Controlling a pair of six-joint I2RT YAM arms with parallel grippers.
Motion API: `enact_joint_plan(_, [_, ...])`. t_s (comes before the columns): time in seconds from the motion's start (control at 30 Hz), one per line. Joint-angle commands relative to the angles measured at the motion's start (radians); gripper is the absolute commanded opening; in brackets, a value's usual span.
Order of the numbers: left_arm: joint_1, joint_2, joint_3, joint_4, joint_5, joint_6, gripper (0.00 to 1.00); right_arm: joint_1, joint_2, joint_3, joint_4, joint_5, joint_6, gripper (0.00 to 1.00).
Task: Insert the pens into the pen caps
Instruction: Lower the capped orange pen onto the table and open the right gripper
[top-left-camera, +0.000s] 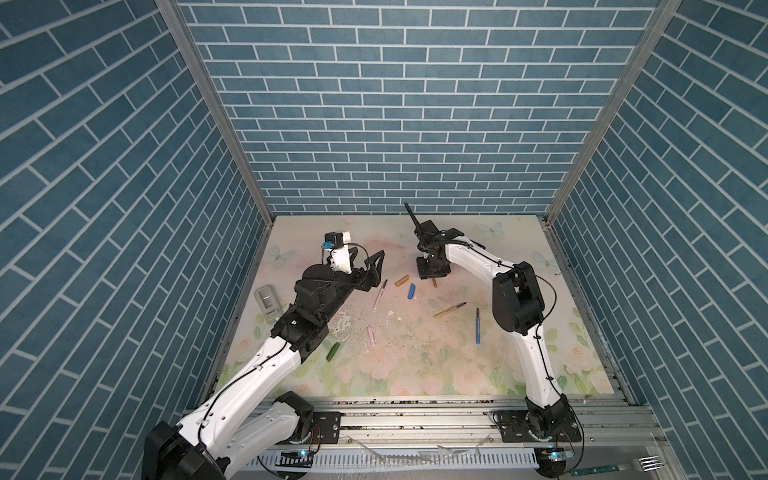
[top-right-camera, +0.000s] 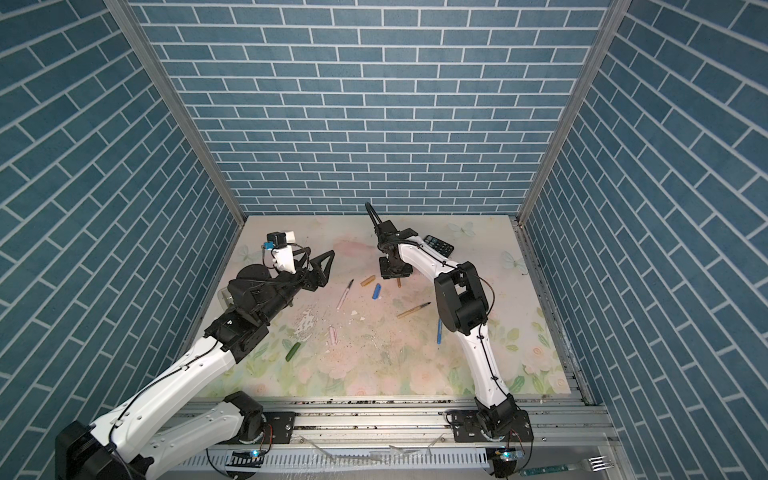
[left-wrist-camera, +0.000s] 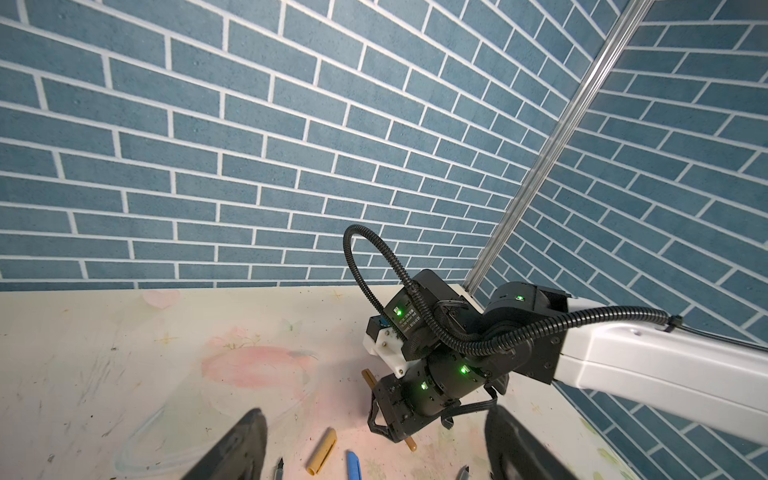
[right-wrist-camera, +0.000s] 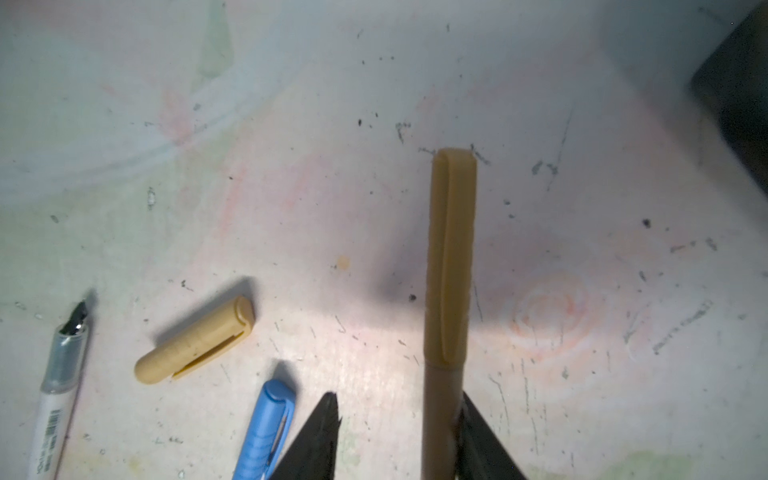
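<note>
While your right arm (top-left-camera: 469, 257) bends sharply at the elbow and turns its wrist straight down, the right gripper (right-wrist-camera: 398, 397) stands over the brown pen (right-wrist-camera: 441, 415), just beside the blue cap (top-left-camera: 412, 291) on the right-arm side. Its jaws are partly apart: in the right wrist view one finger (right-wrist-camera: 478, 444) touches the barrel and the other finger (right-wrist-camera: 320, 440) is clear of it, so nothing is clamped. The brown cap (right-wrist-camera: 452, 257) already sits on this pen. In the left wrist view the pen passes through the gripper at a tilt; whether its lower end rests on the mat (top-left-camera: 415, 365) is hard to tell, because the gripper body hides it.

Your left arm (top-left-camera: 266, 361) stretches long and high from the front rail (top-left-camera: 415, 409), forearm nearly level. The left gripper (top-left-camera: 374, 270) hangs above the mat, on the left-arm side of the blue cap and a little nearer to the back wall (top-left-camera: 395, 124). Its jaws are wide apart and hold nothing.

The tan cap (top-left-camera: 401, 281) lies just beside the blue cap, toward the back wall; the white-pink pen (top-left-camera: 379, 294) lies uncapped near it on the left-arm side. The tan pen (top-left-camera: 449, 310) and the blue pen (top-left-camera: 478, 326) lie uncapped on its right-arm side, toward the front rail.
</note>
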Motion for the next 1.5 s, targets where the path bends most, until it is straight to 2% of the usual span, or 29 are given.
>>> enact_joint_plan(0.0, [0.005,0.001,0.000,0.015,0.017,-0.004,0.84,-0.005,-0.017,0.035,-0.055,0.020,-0.007,0.47])
enact_joint_plan(0.17, [0.005,0.003,0.000,0.016,0.026,-0.008,0.84,-0.004,0.033,0.120,-0.123,0.067,-0.025,0.49])
enact_joint_plan(0.33, [0.006,0.002,0.001,0.017,0.029,-0.007,0.84,-0.004,0.058,0.142,-0.128,0.032,-0.026,0.50])
enact_joint_plan(0.5, [0.008,0.004,0.001,0.018,0.032,-0.007,0.84,-0.004,0.096,0.161,-0.144,0.046,-0.021,0.49])
enact_joint_plan(0.67, [0.009,0.004,0.002,0.021,0.036,-0.009,0.84,0.001,0.128,0.179,-0.177,0.113,-0.041,0.49])
enact_joint_plan(0.77, [0.010,0.006,-0.001,0.024,0.042,-0.011,0.83,0.026,0.134,0.199,-0.195,0.222,-0.086,0.49])
enact_joint_plan(0.8, [0.011,0.007,0.000,0.025,0.043,-0.011,0.83,0.030,0.137,0.212,-0.204,0.227,-0.091,0.49])
enact_joint_plan(0.93, [0.015,0.012,0.000,0.029,0.051,-0.018,0.83,0.040,0.108,0.219,-0.200,0.231,-0.088,0.48])
enact_joint_plan(1.1, [0.017,0.015,-0.001,0.026,0.046,-0.010,0.83,0.048,-0.010,0.187,-0.170,0.151,-0.066,0.47])
enact_joint_plan(1.23, [0.017,0.015,-0.002,0.014,0.021,-0.004,0.83,0.049,-0.174,0.062,-0.100,0.104,-0.029,0.47])
enact_joint_plan(1.37, [0.016,0.023,0.000,-0.021,-0.057,-0.005,0.83,0.049,-0.366,-0.208,0.083,0.082,0.011,0.45])
enact_joint_plan(1.47, [0.017,0.063,0.032,-0.118,-0.144,-0.033,0.82,0.049,-0.493,-0.391,0.210,0.112,0.000,0.40])
